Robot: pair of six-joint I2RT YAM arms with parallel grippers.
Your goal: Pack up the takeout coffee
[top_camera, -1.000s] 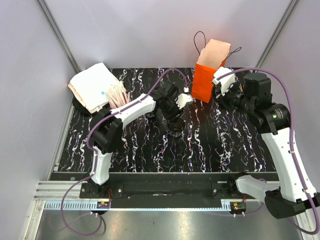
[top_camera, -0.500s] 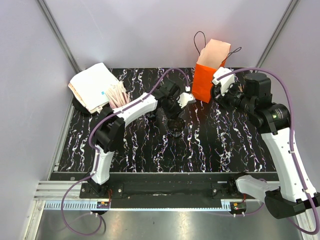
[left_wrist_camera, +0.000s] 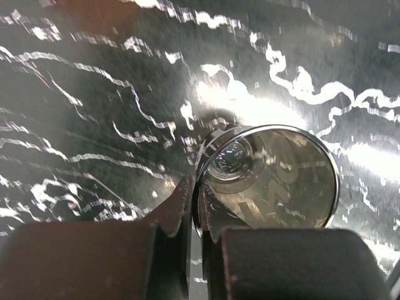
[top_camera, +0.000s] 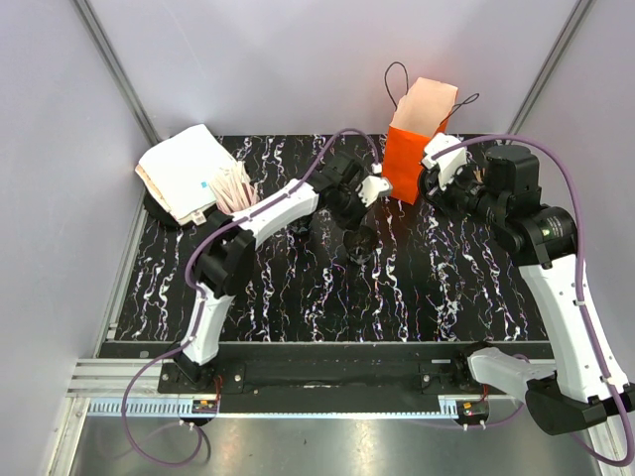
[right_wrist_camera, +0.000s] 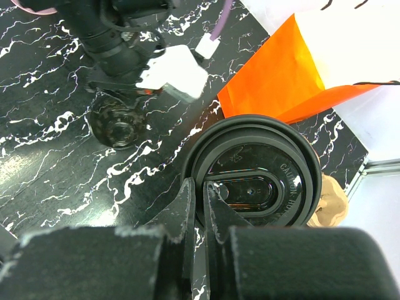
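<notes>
The right claw [right_wrist_camera: 199, 187] is closed, its two dark fingers nipping the rim of a loose lid. The lid is a round black plastic disc with a raised oval in the middle and embossed letters along one edge. They begin "CAU"; the rest cannot be read. The lid hangs just beside the bag [right_wrist_camera: 281, 81], outside it and near its lower corner. The bag is stiff orange paper, pale inside, with thin black cord handles. It stands upright at the back of the table [top_camera: 446, 288], and its contents cannot be seen.

The left claw [left_wrist_camera: 195, 187] is also closed, its fingers pinching the thin rim of the open cup [left_wrist_camera: 275, 181]. This is a round see-through cup with a glossy inside; whether it holds anything is unclear. It sits in front of the bag, a little apart.

The table is black with white marble veins. At its back left a pink cup [top_camera: 230, 188] holds wooden sticks, touching a stack of white napkins [top_camera: 184, 171].
</notes>
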